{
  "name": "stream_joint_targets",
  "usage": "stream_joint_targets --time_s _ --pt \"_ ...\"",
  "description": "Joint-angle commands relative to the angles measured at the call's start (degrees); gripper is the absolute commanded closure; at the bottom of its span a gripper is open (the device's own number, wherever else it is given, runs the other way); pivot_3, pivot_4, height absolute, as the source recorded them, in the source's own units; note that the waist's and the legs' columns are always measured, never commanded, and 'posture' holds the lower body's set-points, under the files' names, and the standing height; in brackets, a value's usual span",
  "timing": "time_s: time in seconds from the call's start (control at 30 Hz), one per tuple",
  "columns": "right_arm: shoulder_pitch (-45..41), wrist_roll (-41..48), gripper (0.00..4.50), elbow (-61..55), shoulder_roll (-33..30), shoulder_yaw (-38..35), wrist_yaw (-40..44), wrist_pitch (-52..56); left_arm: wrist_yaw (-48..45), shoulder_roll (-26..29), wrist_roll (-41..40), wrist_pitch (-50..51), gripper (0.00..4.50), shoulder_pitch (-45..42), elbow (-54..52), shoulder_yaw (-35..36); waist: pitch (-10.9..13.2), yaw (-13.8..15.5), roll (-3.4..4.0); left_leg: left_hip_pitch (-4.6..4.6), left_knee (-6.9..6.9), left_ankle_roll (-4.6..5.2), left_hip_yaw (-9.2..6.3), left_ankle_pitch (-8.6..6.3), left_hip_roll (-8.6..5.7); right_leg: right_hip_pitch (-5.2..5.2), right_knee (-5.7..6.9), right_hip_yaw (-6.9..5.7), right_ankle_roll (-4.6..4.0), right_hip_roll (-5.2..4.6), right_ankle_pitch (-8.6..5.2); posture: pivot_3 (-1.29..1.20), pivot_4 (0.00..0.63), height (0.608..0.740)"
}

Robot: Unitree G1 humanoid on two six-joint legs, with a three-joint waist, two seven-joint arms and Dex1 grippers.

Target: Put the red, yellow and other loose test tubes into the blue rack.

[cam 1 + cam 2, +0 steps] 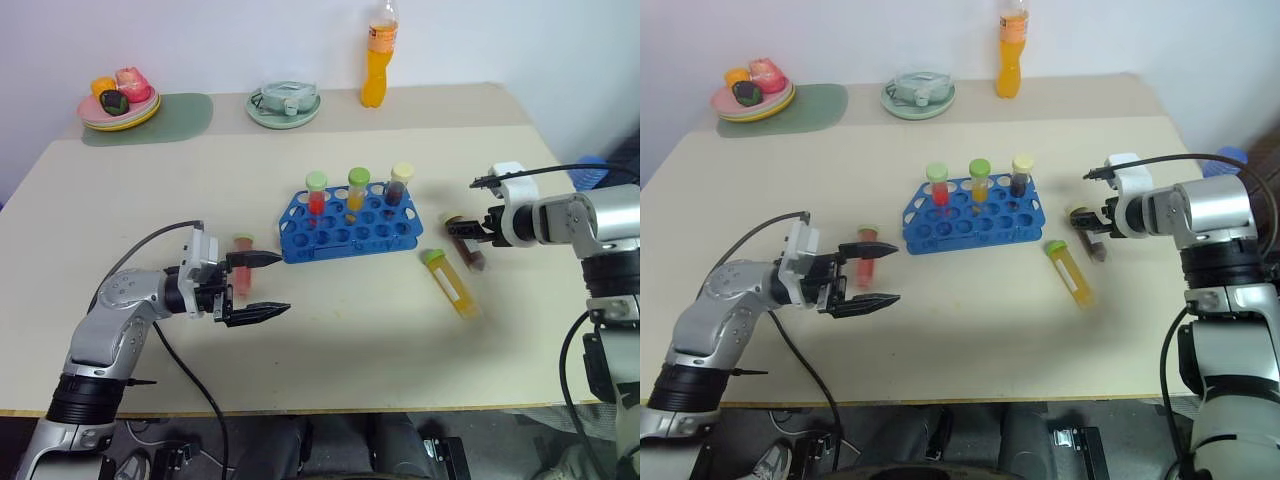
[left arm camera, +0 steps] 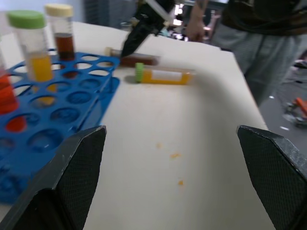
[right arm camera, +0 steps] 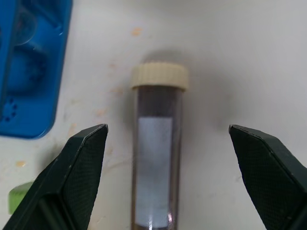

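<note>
Nearest, the left hand [image 1: 262, 285] hovers spread wide over the bench [image 1: 350, 330], a red tube [image 1: 242, 262] lying behind it. Beyond stands the blue rack [image 1: 350, 225] holding three tubes. Right hand [image 1: 462, 228], spread, straddles the lying brown tube [image 3: 156, 158], beside the yellow tube [image 1: 450, 283].

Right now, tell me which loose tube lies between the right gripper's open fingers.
The dark brown tube with the cream cap, lying flat. The yellow tube lies nearer the robot; the red tube is by the left gripper.

place: lab-style test bench | cues: blue rack [image 1: 345, 228], capped tubes, beige table [image 1: 330, 340]
</note>
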Motion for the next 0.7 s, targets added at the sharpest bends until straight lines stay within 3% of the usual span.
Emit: stream_joint_targets --time_s 0.03,0.2,0.3,0.47,0.7 --pt "-3.7 -2.8 0.35 4.4 0.4 1.5 2.1 -2.2 0.3 0.8 -0.6 0.8 0.04 -1.1 -2.8 0.4 0.0 -0.1 0.00 -0.01 -0.01 0.00 0.01 0.00 0.00 -0.03 0.01 0.00 0.00 0.00 0.00 0.00 0.150 0.740" --pt "-5.9 -6.3 0.35 10.1 1.0 5.3 6.2 -4.3 1.2 0.8 -0.7 1.6 0.04 -0.6 -4.1 0.5 0.0 -0.2 0.00 -0.02 -0.01 0.00 0.02 0.00 0.00 -0.06 0.05 0.00 0.00 0.00 0.00 0.00 0.150 0.740" --pt "-6.6 -8.0 1.24 11.7 1.3 7.4 8.7 -5.1 1.5 0.9 -0.7 1.9 0.00 0.0 -4.8 0.7 0.0 -0.3 0.00 -0.02 0.00 0.00 0.02 0.00 -0.01 -0.08 0.07 0.00 0.00 0.00 0.00 0.00 0.150 0.740" --pt "-7.5 -10.7 3.61 13.5 2.1 9.1 11.7 -6.5 2.3 1.1 -0.8 2.3 0.00 1.4 -5.8 0.9 0.0 -0.4 0.00 -0.02 0.01 0.00 0.03 0.00 -0.01 -0.12 0.17 0.01 0.00 0.00 0.00 0.00 0.150 0.740" --pt "-6.2 -13.8 3.72 11.0 0.4 9.8 15.1 -9.4 3.1 0.8 -0.4 1.9 0.00 2.0 -5.9 0.4 0.0 -0.4 0.00 -0.02 0.02 -0.01 0.06 0.00 -0.01 -0.16 0.24 0.01 0.00 0.00 0.00 0.00 0.150 0.740"
